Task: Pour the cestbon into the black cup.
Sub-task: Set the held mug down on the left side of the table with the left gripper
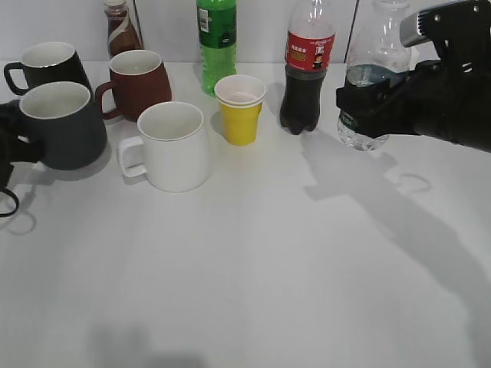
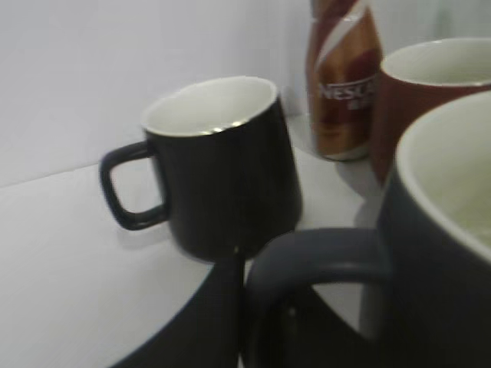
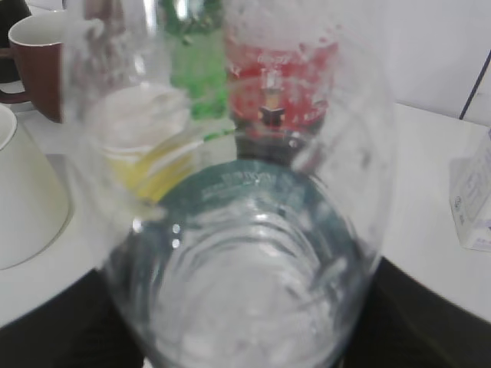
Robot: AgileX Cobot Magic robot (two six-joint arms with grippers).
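Your right claw (image 1: 367,107) is clamped on the clear ribbed green-labelled water bottle (image 1: 372,77) at the white bench's (image 1: 253,268) far right, your left claw (image 1: 9,149) apparently grips the charcoal-grey mug's (image 1: 61,124) handle, so carrying across risks clipping the red-labelled cola bottle (image 1: 307,69).

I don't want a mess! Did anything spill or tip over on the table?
Nothing spilled or tipped. The clear ribbed bottle with the dark green label stands upright in the right gripper. The charcoal-grey mug, held by the left gripper, and the other cups and bottles all stand upright.
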